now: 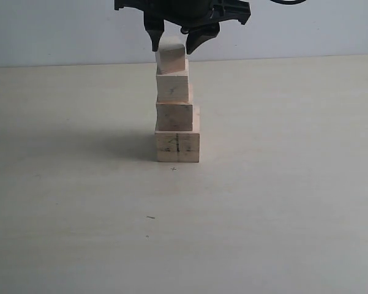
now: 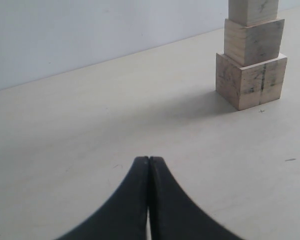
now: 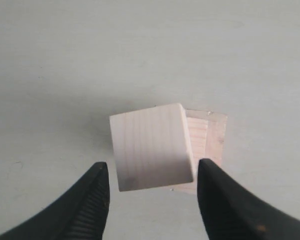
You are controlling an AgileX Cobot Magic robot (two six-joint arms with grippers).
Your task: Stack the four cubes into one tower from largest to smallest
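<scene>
- Top cube [image 1: 171,56] sits slightly askew atop the tower [image 1: 174,116].
- Right fingers [image 3: 224,205] flank it, parted and just clear of it, likely to release it.
- Left fingers [image 2: 135,210] are pressed together, empty, parked well aside from the tower.

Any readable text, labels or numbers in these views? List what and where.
No readable word, label, brand or number in any view.
largest cube: dark pencil-like scribbles on the front face, too small to read.
second-smallest cube: one faint dark mark, unreadable.
table: a small cross mark just in front of the largest cube.
</scene>
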